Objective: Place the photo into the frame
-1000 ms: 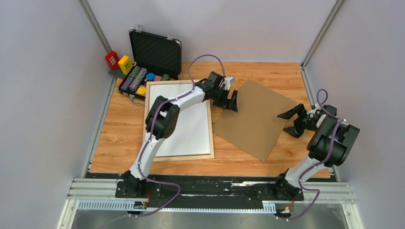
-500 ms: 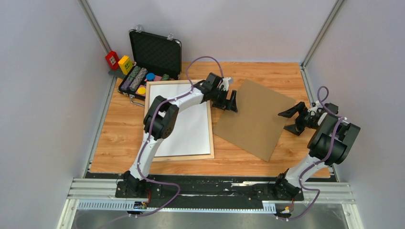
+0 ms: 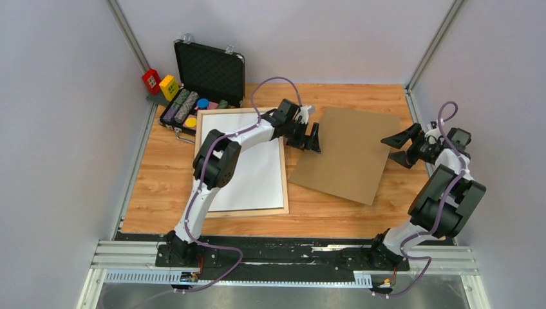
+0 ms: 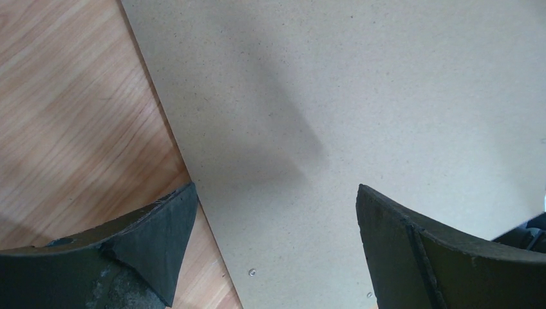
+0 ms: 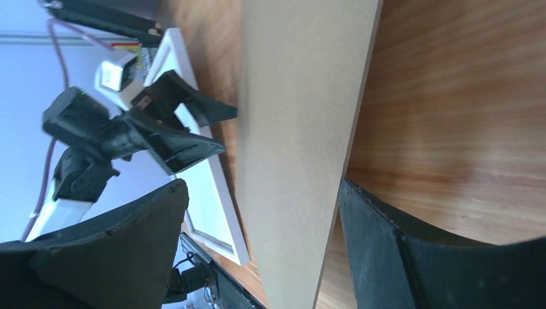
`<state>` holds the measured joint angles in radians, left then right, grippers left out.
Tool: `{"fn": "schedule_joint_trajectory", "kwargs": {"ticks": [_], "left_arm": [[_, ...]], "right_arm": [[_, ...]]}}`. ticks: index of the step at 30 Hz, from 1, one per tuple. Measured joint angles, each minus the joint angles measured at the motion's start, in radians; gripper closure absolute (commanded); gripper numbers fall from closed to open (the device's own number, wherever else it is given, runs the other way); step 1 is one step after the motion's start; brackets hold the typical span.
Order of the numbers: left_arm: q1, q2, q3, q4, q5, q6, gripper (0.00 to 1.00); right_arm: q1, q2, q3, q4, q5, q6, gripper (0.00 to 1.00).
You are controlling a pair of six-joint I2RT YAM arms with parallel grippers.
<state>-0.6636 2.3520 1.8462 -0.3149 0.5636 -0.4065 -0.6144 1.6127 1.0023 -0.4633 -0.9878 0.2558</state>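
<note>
Frame (image 3: pixel 248 212) lying flat on the left half of the table (image 3: pixel 161 180), pale wood rails around a plain white sheet (image 3: pixel 257 180) that fills it edge to edge. No dark pier print shows anywhere, so the photo is either that sheet turned face down or out of sight; I can't say which from here. The left arm crosses the frame's upper part and hides a strip of it, and whether a pane lies under the sheet I can't see.

Left gripper (image 3: pixel 310 143) hovers over the left edge of the brown backing board (image 3: pixel 344 154), jaws spread wide with nothing between them; its wrist view shows only board and bare wood below. Right gripper (image 3: pixel 394 148) is at the board's right edge, fingers parted too, lifting that side off the table.

Handling, as I'd judge it: a print like this is thin, light and floppy. It creases easily and lies too flat to pinch from above, so go for an edge or a corner. The frame looks light but rigid, and any glazing could scratch or crack, so take it by a rail.
</note>
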Motion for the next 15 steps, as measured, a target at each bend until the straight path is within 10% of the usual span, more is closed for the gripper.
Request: {"fn": "schedule_joint_trajectory", "kwargs": {"ticks": [15], "left_arm": [[-0.018, -0.005, -0.004, -0.018, 0.042, 0.007, 0.00]], "right_arm": [[0.062, -0.146, 0.079, -0.060, -0.274, -0.022, 0.18]]}}
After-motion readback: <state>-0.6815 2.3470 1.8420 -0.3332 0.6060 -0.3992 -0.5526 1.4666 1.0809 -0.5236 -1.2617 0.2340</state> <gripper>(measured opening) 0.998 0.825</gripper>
